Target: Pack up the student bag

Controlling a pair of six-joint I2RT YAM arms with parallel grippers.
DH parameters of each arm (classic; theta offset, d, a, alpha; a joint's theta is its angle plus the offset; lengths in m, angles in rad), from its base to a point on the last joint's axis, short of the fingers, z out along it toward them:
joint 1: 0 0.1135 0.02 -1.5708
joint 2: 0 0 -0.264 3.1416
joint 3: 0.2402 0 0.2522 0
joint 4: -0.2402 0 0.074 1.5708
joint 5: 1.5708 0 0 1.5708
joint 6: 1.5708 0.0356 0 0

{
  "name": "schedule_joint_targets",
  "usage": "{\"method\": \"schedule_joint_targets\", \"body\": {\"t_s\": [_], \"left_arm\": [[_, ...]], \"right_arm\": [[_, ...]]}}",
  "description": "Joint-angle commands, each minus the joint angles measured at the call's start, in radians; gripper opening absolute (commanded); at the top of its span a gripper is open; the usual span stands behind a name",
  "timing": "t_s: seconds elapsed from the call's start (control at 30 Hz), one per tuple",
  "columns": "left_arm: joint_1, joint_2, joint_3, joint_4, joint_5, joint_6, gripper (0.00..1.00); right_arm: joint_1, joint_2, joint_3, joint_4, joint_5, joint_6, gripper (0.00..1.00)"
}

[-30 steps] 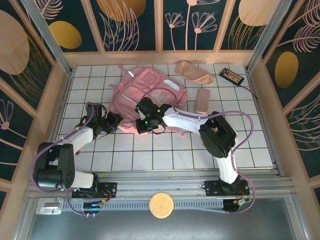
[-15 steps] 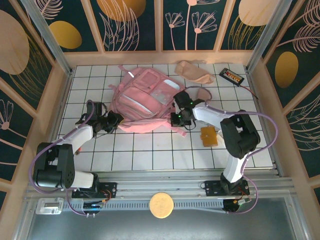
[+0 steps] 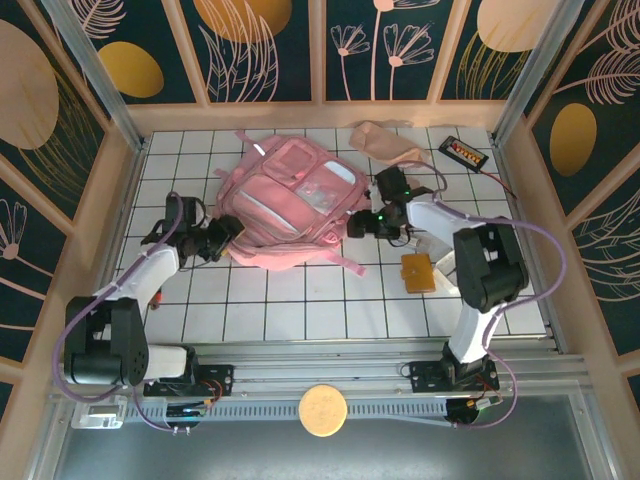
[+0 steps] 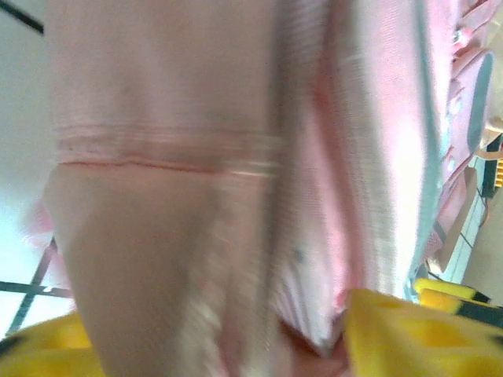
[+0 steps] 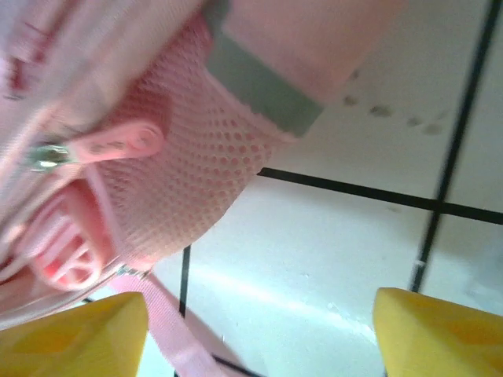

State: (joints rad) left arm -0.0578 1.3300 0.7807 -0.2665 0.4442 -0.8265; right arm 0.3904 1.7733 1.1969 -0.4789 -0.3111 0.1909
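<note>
Moved since a second ago: right hand, from near edge of student bag to its right side. Fingers apart over bare table. Left hand at bag's left edge, fingers apart, pink fabric between them. Bag lying flat, mid-back of table. Orange flat item beside right arm.

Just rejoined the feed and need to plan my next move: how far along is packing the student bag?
Done: nothing I can confirm; the large pale-pink fabric backpack lies flat on the white tiled table. In hand: the open left hand and open right hand sit at its two sides, holding nothing. To do: the peach fabric pouch, black rectangular device and flat orange square lie outside it.
</note>
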Motion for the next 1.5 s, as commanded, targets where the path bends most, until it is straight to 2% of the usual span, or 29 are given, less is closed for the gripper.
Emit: {"method": "schedule_joint_targets", "body": {"t_s": [0.0,0.1,0.2,0.27,0.37,0.47,0.7,0.93,1.17,1.27,1.47], "left_arm": [[0.000,-0.059,0.120,-0.102,-0.063,0.122,0.99],[-0.022,-0.015,0.185,-0.126,-0.054,0.114,0.99],[-0.044,0.044,0.208,-0.054,0.007,0.027,0.99],[-0.057,0.073,0.203,0.004,0.030,-0.028,0.99],[-0.068,0.098,0.238,-0.009,0.013,-0.040,0.99],[-0.068,0.106,0.252,-0.029,0.006,-0.033,0.99],[-0.068,0.139,0.198,0.055,0.027,-0.078,0.99],[-0.068,0.183,0.143,0.080,0.022,-0.056,0.99],[-0.067,0.191,0.108,0.121,0.033,-0.071,0.99],[-0.068,0.194,0.110,0.117,0.033,-0.063,0.99],[-0.068,0.215,0.106,0.133,0.037,-0.063,0.99]], "right_arm": [[-0.014,-0.088,0.024,0.016,-0.075,-0.051,0.78],[-0.013,-0.033,0.069,0.076,-0.172,-0.170,0.74],[-0.008,0.002,0.038,0.215,-0.294,-0.363,0.66],[-0.010,0.036,0.041,0.260,-0.314,-0.456,0.66],[-0.012,0.130,0.119,0.217,-0.324,-0.552,0.65],[-0.002,0.219,0.199,0.152,-0.313,-0.616,0.63],[0.037,0.276,0.203,0.110,-0.296,-0.735,0.62],[0.057,0.203,0.074,0.147,-0.284,-0.830,0.65],[0.083,0.204,0.016,0.259,-0.095,-0.887,0.62],[0.084,0.213,0.021,0.310,-0.068,-0.890,0.54],[0.085,0.214,0.031,0.328,-0.098,-0.902,0.21]]}}
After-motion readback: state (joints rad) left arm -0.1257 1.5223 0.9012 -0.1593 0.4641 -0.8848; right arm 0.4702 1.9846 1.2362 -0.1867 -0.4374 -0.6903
